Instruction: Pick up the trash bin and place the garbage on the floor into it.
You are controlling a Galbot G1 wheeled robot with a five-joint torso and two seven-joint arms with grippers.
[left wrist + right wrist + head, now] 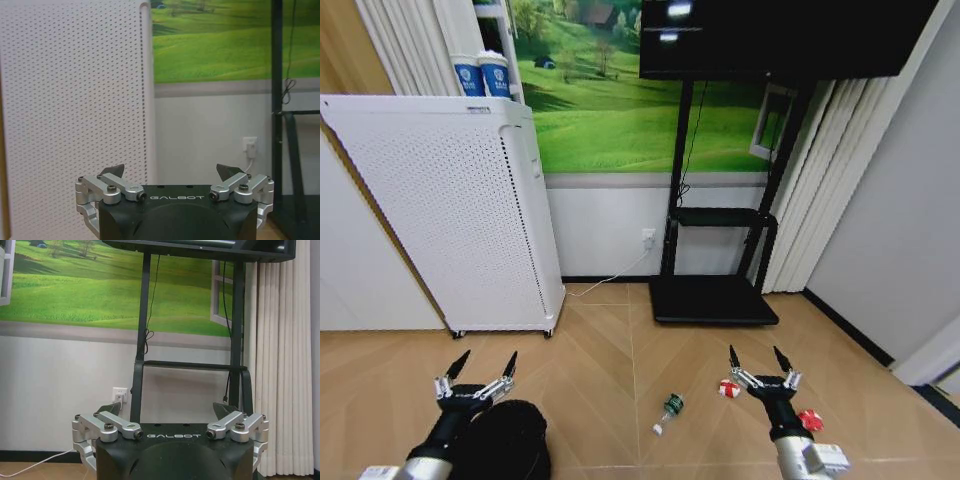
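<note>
Black trash bin [510, 440] sits just under my left gripper [477, 372], fingers spread but pointing level ahead, while my right gripper [761, 364], also spread, hovers above the floor [610, 380] between two red wrappers [728, 388], bottle [668, 411] off to its left.

I find mostly bare floor [610, 350] between my two arms, open for passage. The trash bin [510, 445] sits directly under my left gripper [478, 371], whose fingers are spread. The white perforated unit [450, 210] blocks the left side. The TV stand base [712, 298] obstructs ahead. A bottle [668, 412] and wrappers [728, 388] lie near my right gripper [760, 362], also spread.
</note>
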